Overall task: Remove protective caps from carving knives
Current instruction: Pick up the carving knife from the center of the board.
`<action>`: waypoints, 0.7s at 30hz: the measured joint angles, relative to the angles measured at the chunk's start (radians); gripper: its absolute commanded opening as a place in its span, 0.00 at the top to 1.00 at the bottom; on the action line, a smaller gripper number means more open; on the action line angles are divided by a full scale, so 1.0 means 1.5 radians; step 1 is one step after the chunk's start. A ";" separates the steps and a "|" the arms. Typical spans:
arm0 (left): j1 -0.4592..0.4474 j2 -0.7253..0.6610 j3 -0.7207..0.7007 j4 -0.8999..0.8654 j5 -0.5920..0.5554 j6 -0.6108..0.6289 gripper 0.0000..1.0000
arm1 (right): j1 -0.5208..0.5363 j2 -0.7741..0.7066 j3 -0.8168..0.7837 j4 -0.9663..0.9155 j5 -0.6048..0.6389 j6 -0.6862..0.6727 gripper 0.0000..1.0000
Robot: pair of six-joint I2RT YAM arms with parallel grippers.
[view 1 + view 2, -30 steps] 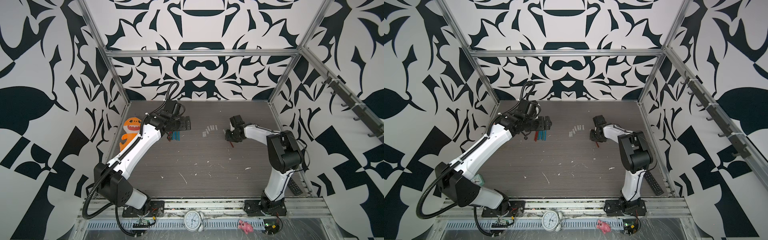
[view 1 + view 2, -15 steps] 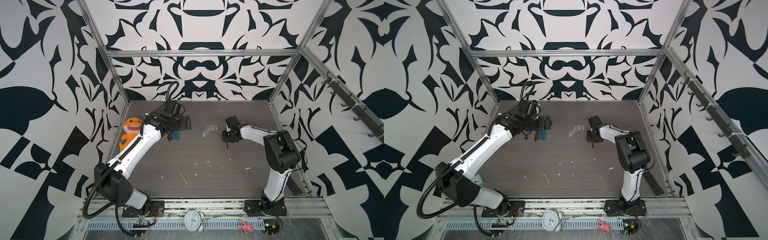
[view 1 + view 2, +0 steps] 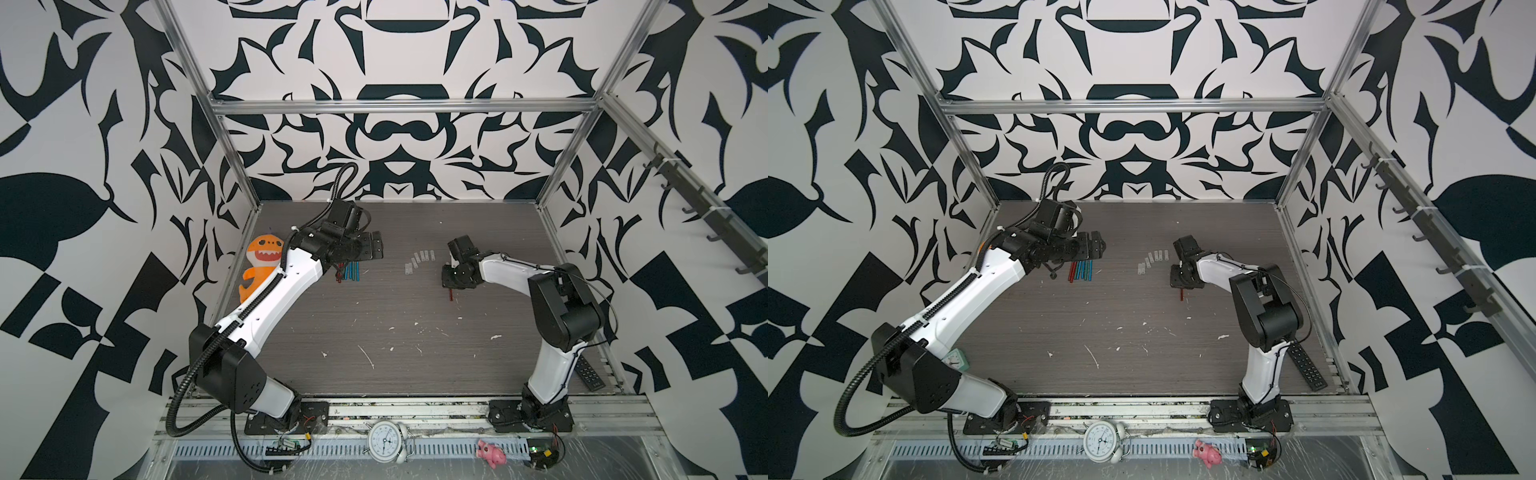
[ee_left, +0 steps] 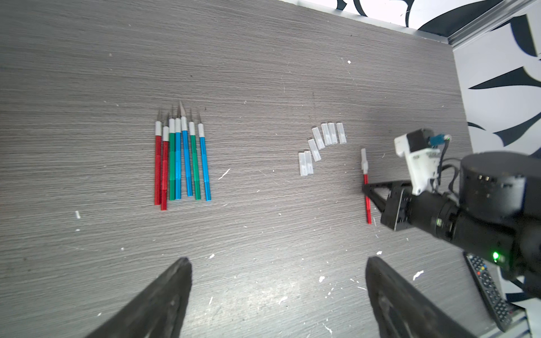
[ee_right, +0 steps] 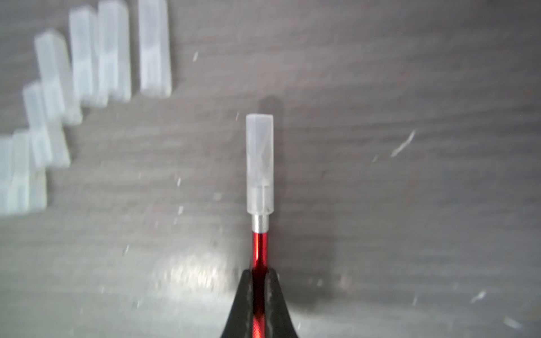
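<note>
Got the last red knife (image 5: 260,248) pinched by its handle in the right gripper (image 5: 260,276); cap (image 5: 260,164) still on, pointing straight out ahead along the handle, just beside the loose caps (image 4: 325,134); left gripper (image 4: 278,260) spread wide, well off by the bare knives (image 4: 172,166); long reach across, probably.

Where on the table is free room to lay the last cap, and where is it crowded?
Free: the strip between the knife row and the loose caps, and the front half of the table, bare but for white flecks. Crowded: beside the caps, where the right gripper holds the red knife.
</note>
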State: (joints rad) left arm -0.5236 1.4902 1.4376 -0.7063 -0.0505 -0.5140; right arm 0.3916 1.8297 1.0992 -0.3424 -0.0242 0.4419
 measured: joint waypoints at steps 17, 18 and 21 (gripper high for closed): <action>-0.010 0.114 -0.038 0.095 0.168 -0.164 0.01 | 0.094 -0.199 -0.112 0.052 -0.209 -0.003 1.00; -0.013 0.123 -0.037 0.100 0.175 -0.171 0.01 | 0.104 -0.199 -0.112 0.055 -0.216 -0.003 1.00; -0.027 0.147 -0.037 0.112 0.192 -0.188 0.03 | 0.125 -0.199 -0.112 0.065 -0.234 -0.002 1.00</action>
State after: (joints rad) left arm -0.5644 1.7107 1.3815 -0.5388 0.2371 -0.7967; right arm 0.5797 1.5318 0.9318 -0.2443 -0.3756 0.4397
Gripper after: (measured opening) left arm 0.985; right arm 0.076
